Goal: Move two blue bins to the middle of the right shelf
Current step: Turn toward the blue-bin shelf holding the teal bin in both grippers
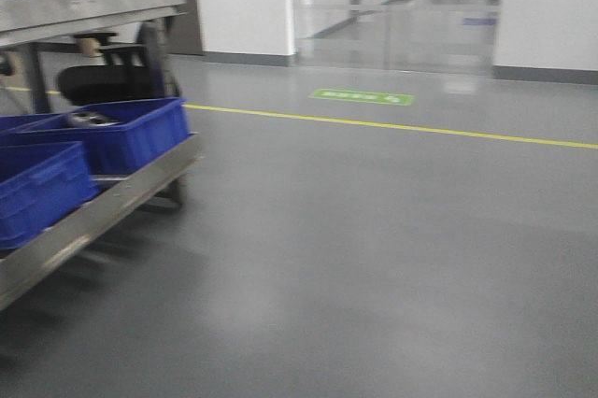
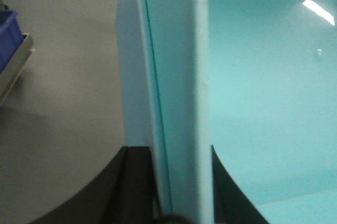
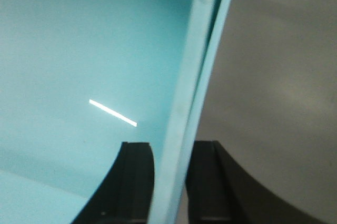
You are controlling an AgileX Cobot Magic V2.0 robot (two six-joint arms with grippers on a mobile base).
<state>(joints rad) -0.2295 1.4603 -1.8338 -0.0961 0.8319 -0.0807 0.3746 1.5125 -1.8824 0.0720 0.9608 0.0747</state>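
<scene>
Pale blue bin (image 2: pixel 263 103) is held clear of the floor (image 1: pixel 355 267), apart from the steel rack (image 1: pixel 93 216) and not yet on any level of it. Only one tub can be made out; whether a second is nested under it cannot be told.

Left gripper (image 2: pixel 179 155) is clamped across one side wall, with one dark finger (image 2: pixel 134 182) outside and the other inside. Right gripper (image 3: pixel 169 153) is pinched the same way on the opposite wall. This two-sided hold is judged to be chosen so that tilting and twisting are prevented in transit.

Rack is seen at the left of the front view, its lower rail loaded with dark blue bins (image 1: pixel 121 132). One corner is caught beside the carried tub in the left wrist view. Whether this rack is the right shelf cannot be settled.

Task is judged to be at the carry stage; a middle level is yet to be faced.
</scene>
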